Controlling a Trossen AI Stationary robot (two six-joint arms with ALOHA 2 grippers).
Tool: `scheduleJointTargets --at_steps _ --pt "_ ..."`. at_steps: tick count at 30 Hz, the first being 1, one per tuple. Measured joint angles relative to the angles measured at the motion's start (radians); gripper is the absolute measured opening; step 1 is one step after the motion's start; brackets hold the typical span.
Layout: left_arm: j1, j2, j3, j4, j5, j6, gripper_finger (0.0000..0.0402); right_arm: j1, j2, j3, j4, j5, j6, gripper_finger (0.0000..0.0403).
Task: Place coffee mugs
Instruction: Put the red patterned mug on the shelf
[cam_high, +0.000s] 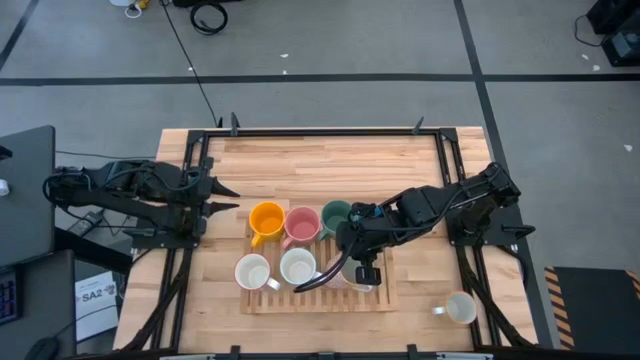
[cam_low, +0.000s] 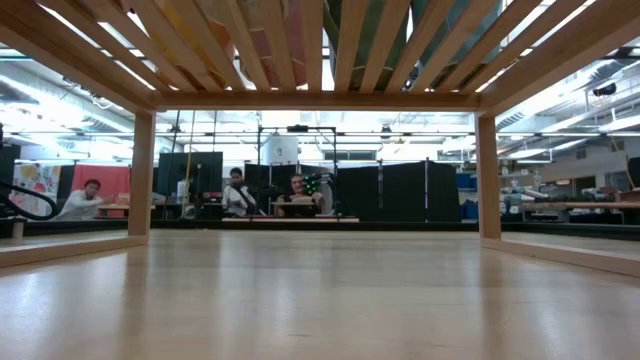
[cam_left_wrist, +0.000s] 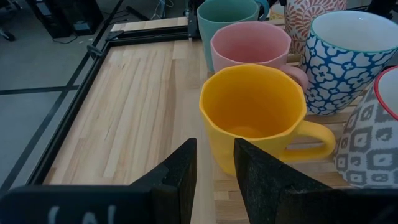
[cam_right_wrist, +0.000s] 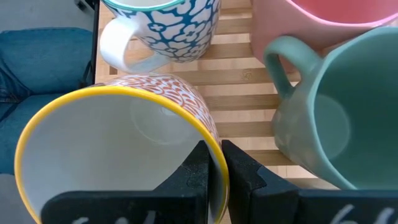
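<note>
Pinching the rim of a yellow-rimmed mug, the right gripper has one finger inside and one outside. It is over the slatted rack, near the rack's front right corner. The hold is on a thin edge, so the mug could tip or slip out when it is set down.

A green mug sits just beside it, with a pink mug and a blue-flowered mug close by. A bump could knock them or catch a handle.

An orange mug stands at the rack's back left corner. One white mug waits off the rack, near the table's front right corner.

The left gripper waits near the table's left edge, fingers a little apart and empty.
</note>
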Motion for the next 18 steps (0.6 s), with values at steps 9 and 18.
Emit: scheduleJointTargets --at_steps 9,18 --pt "0.0 0.0 0.0 0.0 0.0 0.0 0.0114 0.0 0.0 0.0 0.0 0.0 0.0 0.0032" --pt "0.0 0.0 0.0 0.0 0.0 0.0 0.0114 0.0 0.01 0.0 -0.005 -0.009 0.0 0.0032"
